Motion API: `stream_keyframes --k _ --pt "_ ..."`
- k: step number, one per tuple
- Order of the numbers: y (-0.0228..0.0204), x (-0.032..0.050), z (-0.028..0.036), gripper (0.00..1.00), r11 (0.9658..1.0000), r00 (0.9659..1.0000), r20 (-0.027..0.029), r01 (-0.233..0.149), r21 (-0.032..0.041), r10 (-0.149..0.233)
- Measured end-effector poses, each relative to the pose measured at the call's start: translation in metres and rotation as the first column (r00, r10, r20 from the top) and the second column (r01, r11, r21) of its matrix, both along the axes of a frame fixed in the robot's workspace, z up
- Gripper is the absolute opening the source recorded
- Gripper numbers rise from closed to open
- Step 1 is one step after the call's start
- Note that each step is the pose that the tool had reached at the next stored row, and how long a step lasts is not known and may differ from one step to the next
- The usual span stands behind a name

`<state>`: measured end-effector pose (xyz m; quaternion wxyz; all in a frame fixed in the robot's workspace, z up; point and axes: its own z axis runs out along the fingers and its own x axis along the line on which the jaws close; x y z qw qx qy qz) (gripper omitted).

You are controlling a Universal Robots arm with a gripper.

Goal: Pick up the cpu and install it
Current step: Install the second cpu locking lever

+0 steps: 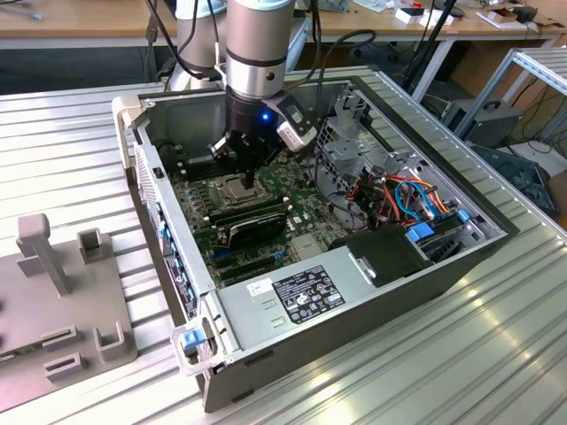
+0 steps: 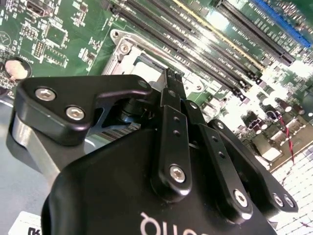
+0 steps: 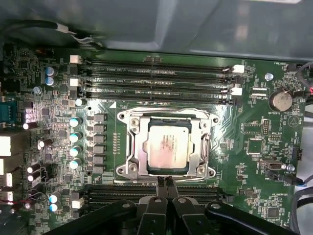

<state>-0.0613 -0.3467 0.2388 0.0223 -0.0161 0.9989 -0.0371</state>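
**CPU seated in socket, gripper just above the board**

- The cpu (image 3: 167,145) lies flat inside the socket frame (image 3: 131,147), silver-grey top up, near the middle of the green motherboard (image 3: 244,147). Its edges run square with the frame.
- The gripper (image 3: 165,182) holds nothing; in both wrist views its fingertips are pressed together. In the first wrist view they sit at the frame's edge, just beside the cpu and not on it.
- Exterior view: the arm reaches straight down into the open computer case (image 1: 230,323), with the gripper (image 1: 247,182) low over the socket, toward the case's far wall.
- Empty memory slots (image 3: 156,73) run along the frame's far side, more on the near side under the fingers.
- The case rests on a ribbed metal table (image 1: 443,363).
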Motion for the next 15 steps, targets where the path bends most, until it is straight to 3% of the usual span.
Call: stream_keyframes --k 6,8,9,15 --pt "0.0106 0.0001 -0.0006 0.11 1.0000 1.0000 0.0001 0.000 0.0001 0.000" --pt "0.0148 0.0053 -0.0003 0.11 1.0000 1.0000 -0.0004 0.000 0.0000 0.000" --pt "0.0149 0.0053 0.0077 0.11 1.0000 1.0000 -0.0032 0.000 0.0002 0.000" --pt "0.0149 0.0053 0.0094 0.11 1.0000 1.0000 -0.0034 0.000 0.0002 0.000"
